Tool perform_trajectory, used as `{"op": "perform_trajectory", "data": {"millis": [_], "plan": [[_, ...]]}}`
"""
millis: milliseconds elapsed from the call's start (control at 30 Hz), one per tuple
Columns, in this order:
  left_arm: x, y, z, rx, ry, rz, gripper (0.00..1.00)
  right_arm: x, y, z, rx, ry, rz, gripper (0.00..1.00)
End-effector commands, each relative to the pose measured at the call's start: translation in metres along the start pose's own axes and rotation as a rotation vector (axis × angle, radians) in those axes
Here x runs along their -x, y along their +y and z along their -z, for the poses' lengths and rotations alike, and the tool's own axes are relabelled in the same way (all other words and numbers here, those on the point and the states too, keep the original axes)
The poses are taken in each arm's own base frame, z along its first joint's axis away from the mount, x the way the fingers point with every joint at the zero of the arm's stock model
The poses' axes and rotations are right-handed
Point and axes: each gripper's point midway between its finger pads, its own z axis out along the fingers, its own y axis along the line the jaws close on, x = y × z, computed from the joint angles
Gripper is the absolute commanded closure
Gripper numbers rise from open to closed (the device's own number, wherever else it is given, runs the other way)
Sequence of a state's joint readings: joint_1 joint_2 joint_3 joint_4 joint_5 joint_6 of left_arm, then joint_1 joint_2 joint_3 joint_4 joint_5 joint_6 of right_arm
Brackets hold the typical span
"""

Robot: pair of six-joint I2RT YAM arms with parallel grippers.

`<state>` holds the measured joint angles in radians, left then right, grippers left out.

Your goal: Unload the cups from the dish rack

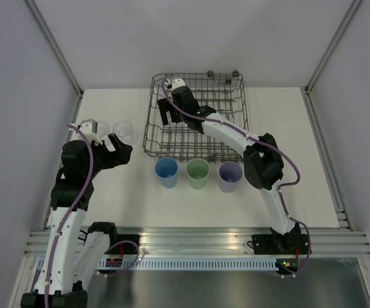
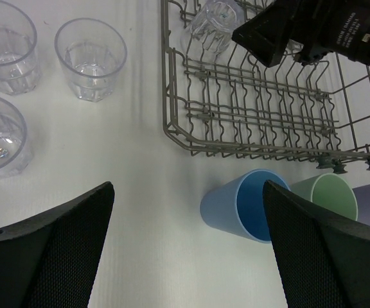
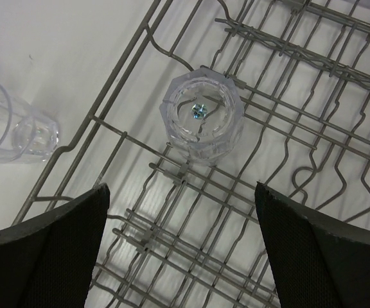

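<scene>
The grey wire dish rack point(image 1: 148, 138) stands at the back of the white table. One clear glass point(image 3: 202, 117) sits upside down on its tines near the left wall, also visible from the left wrist point(image 2: 214, 22). My right gripper point(image 3: 180, 187) hovers open just above it, inside the rack point(image 3: 124, 61). Three clear glasses point(image 2: 90, 58) stand upright on the table left of the rack point(image 2: 166, 77). Blue point(image 1: 166, 172), green point(image 1: 198, 173) and purple point(image 1: 230, 176) cups stand in a row before it. My left gripper point(image 2: 188, 186) is open and empty, beside the blue cup point(image 2: 246, 205).
The table's left edge and an aluminium frame post run close to the left of the clear glasses point(image 1: 124, 130). One of those glasses point(image 3: 11, 128) stands just outside the rack's left wall. The right arm stretches diagonally over the rack's front half.
</scene>
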<state>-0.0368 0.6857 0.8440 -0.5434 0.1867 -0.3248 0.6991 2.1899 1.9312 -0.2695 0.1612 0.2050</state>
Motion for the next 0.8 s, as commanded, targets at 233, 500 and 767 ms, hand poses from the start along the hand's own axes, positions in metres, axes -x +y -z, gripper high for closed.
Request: {"op": "perform_trajectory", "data": {"millis": [233,500,767], "plan": [[0.006,-0.012,0.0,-0.068,-0.03,-0.07,0.0,0.0,-0.003,-0.048,-0.066,-0.005,0.067,0.02],[0.004,-0.017,0.0,-0.098,-0.02,-0.078,0.0,-0.003,-0.005,-0.074,-0.087,-0.022,0.076,0.02],[0.002,-0.023,0.0,-0.129,-0.012,-0.087,0.0,-0.004,-0.009,-0.094,-0.089,-0.048,0.083,0.03]]}}
